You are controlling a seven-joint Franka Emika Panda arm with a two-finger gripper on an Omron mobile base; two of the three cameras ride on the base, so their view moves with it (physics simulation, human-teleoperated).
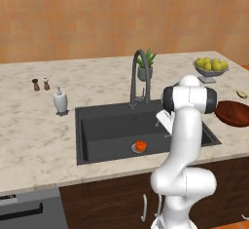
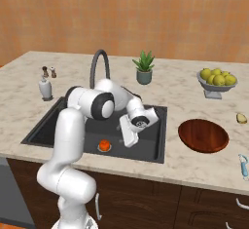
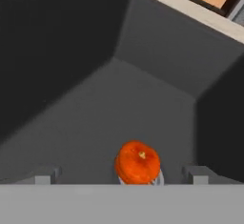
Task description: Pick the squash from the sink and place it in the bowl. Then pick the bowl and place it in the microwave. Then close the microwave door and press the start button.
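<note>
The small orange-red squash (image 1: 140,146) (image 2: 103,146) (image 3: 138,162) sits on the round drain at the front of the dark grey sink (image 1: 109,125) (image 2: 48,125). My gripper (image 2: 129,142) (image 3: 121,177) hangs inside the basin, just right of the squash and above it. It is open, its fingertips (image 3: 45,178) stand wide to either side of the squash, and nothing is held. The reddish-brown bowl (image 1: 234,113) (image 2: 203,135) lies empty on the counter right of the sink. The microwave and its door are out of view.
An arched faucet (image 1: 138,77) (image 2: 98,67) rises behind the basin. A soap dispenser (image 1: 60,101) and two shakers (image 1: 41,84) stand to the left. A potted plant (image 2: 144,69) and a pedestal dish of yellow-green fruit (image 2: 217,83) sit at the back right.
</note>
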